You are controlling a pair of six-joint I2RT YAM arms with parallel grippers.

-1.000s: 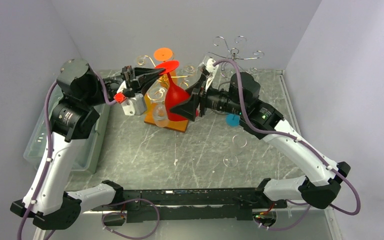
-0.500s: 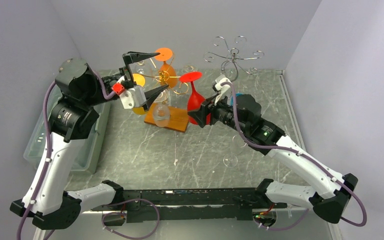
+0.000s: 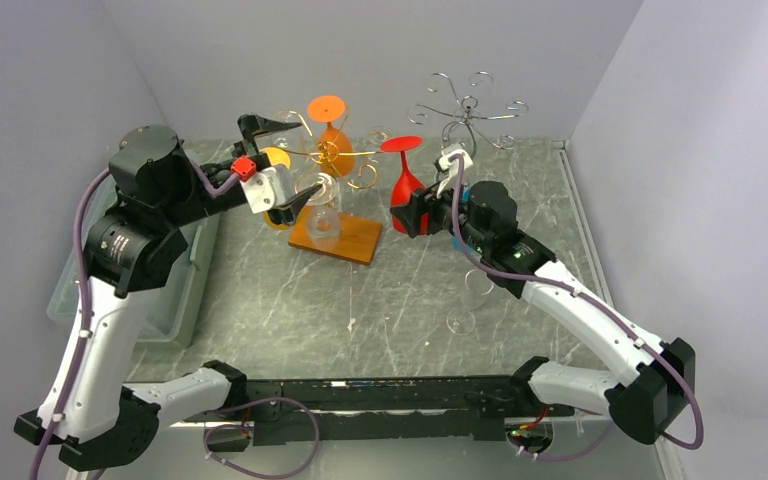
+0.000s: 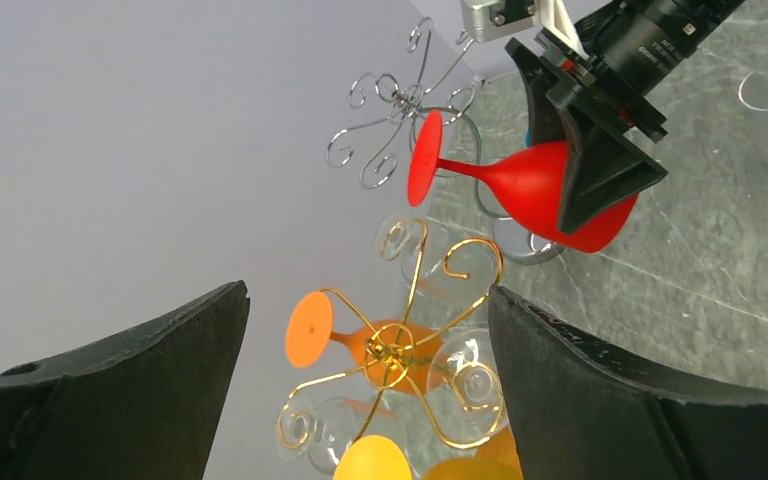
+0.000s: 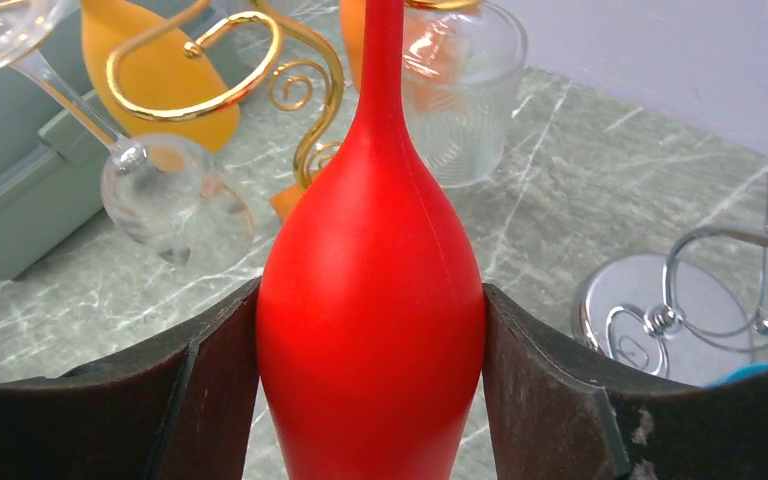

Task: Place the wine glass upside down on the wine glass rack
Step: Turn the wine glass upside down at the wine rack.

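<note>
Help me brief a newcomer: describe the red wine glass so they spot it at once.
Find the gold wire rack at the back. Just right of it, the right gripper clamps the red wine glass by its bowl, foot upward. It is the only red glass; its neighbours are orange, yellow or clear.

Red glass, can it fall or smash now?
Maybe. The right gripper pinches the red glass by its smooth round bowl, so it might slip. Its foot looks close to the gold rack, hung with glasses, and could knock them. The open left gripper hangs near that rack too and might bump it.
</note>
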